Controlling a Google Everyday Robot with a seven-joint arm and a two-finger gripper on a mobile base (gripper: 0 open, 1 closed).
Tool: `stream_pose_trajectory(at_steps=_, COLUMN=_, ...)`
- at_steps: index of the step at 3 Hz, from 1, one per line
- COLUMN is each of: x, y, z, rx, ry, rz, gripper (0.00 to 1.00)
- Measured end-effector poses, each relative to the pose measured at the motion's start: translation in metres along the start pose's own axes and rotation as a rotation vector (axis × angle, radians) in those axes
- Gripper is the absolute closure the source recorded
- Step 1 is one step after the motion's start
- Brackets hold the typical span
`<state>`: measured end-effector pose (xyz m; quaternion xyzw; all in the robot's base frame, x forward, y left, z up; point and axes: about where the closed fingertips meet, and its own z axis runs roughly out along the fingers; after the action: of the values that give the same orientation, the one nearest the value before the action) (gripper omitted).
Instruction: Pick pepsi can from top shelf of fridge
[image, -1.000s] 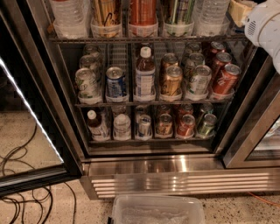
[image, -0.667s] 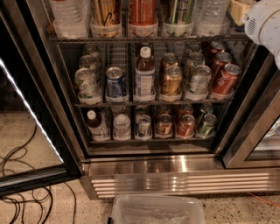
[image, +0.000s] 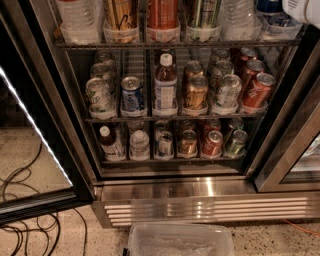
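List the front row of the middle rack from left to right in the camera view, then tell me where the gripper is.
Front row: silver-green can → blue-and-silver can → white-capped bottle → gold can → pale can → red can. The gripper is in the top right corner, beside the top shelf's right end.

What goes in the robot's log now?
gripper: top-right edge | pepsi can: top shelf, right end | fridge: door open
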<state>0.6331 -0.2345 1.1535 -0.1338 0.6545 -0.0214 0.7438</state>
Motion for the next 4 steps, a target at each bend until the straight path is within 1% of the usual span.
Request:
stream_pose_trajectory(at_steps=1, x=-0.016, y=0.001, z=-0.019, rx=-0.054, ry=0.045, rz=0.12, gripper=1.0)
stream_pose_trajectory(at_steps=2, x=-0.03, y=-0.021, z=-0.058, rx=-0.084, ry=0.1, rz=0.241, gripper=1.0)
stream_pose_trajectory(at_steps=3, x=-0.023, y=-0.036, z=-0.091, rx=-0.133, ry=0.179, rz=0.322, gripper=1.0)
stream_pose_trajectory(at_steps=4, x=0.001, y=-0.014, z=-0.103, rx=-0.254, ry=0.286, rz=0.334, gripper=1.0)
